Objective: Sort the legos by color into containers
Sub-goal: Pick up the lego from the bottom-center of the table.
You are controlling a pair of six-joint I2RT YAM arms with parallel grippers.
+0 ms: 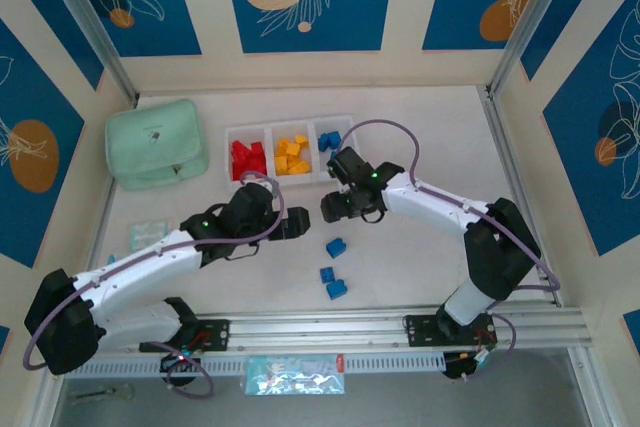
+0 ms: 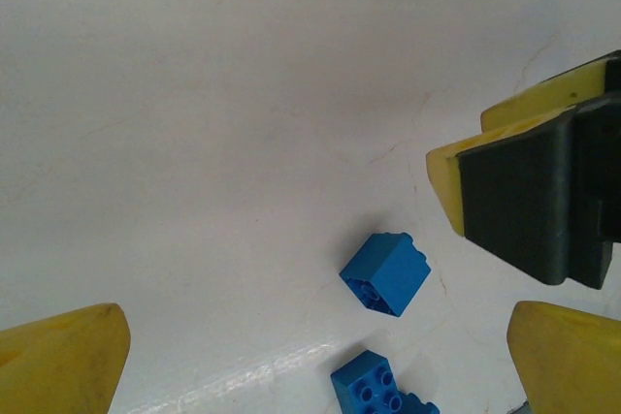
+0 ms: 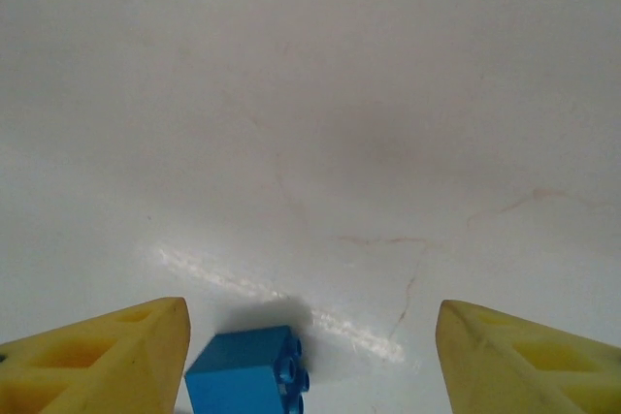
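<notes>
Right end effector: yellow fingers spread well apart, nothing clamped between them; low over the bare table, just on the near side of the tray.
Beside right end effector: one blue lego lying on the table, just beside the inner face of the finger at the picture's left, well clear of the other finger; contact impossible to tell.
Left end effector: fingers at full spread, empty; tip facing the right end effector's tip across a small gap, near the middle of the table.
Loose stock, overhead view: three blue bricks on the table on the near side of both end effectors; one alone nearest the fingers, the other two close together, nearer the arm bases.
Tray: white, three joined compartments in a row, beyond the end effectors.
Left compartment: red legos, heaped.
Middle compartment: yellow-orange legos, heaped.
Right compartment: sorted blue legos, a few only.
Mint green pouch: zipped, flat on the table just left of the tray.
Clear packet: lying below the arm rail, at the near edge.
</notes>
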